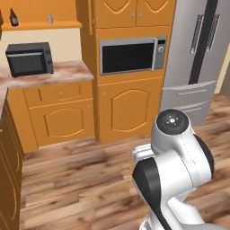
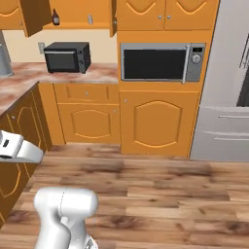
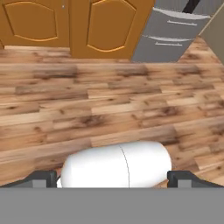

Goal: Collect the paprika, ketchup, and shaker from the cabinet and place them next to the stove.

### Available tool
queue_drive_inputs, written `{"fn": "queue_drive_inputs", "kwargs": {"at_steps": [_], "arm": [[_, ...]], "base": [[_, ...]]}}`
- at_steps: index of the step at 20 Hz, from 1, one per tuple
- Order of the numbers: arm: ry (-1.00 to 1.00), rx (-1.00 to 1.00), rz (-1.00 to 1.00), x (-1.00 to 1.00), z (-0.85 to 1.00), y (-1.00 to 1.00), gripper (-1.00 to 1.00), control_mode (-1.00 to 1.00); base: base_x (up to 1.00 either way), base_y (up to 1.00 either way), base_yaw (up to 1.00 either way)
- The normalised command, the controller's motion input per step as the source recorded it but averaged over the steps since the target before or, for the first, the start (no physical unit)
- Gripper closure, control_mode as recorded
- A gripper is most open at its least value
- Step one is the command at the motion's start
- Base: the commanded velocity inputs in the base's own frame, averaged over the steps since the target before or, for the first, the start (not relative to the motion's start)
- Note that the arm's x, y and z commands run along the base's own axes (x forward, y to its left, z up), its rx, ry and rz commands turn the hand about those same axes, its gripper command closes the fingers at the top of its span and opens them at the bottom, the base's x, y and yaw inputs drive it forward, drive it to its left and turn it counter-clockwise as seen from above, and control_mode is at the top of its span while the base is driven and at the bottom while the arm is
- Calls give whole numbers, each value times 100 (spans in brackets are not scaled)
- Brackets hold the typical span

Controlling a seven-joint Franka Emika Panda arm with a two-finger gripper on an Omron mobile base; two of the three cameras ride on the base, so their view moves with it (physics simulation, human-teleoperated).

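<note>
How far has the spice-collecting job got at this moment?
Done: nothing moved, though the cabinet is open. The ketchup and shaker stand on its shelf; the paprika can't be made out. In hand: nothing; the gripper is open over the floor. Left: all three pickups and placements.

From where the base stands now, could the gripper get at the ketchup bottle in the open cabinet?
Probably not. The ketchup stands high on the cabinet shelf across the floor, while the open gripper points at the floorboards. The door is open, so only distance blocks it.

Arm (image 1: 173, 179) folded low; gripper (image 3: 113, 178) aimed downward, jaws spread wide, empty.
</note>
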Motion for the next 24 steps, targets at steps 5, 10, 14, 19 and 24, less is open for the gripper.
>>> {"fn": "queue_drive_inputs", "kwargs": {"at_steps": [5,10,14,19,24], "arm": [[0,0,0,0,0,0,-100,100],[0,0,0,0,0,0,-100,100],[0,0,0,0,0,0,-100,100],[0,0,0,0,0,0,-100,100],[0,0,0,0,0,0,-100,100]], "base": [[73,31,9],[76,35,7],[76,37,6],[73,43,4],[68,50,2]]}}
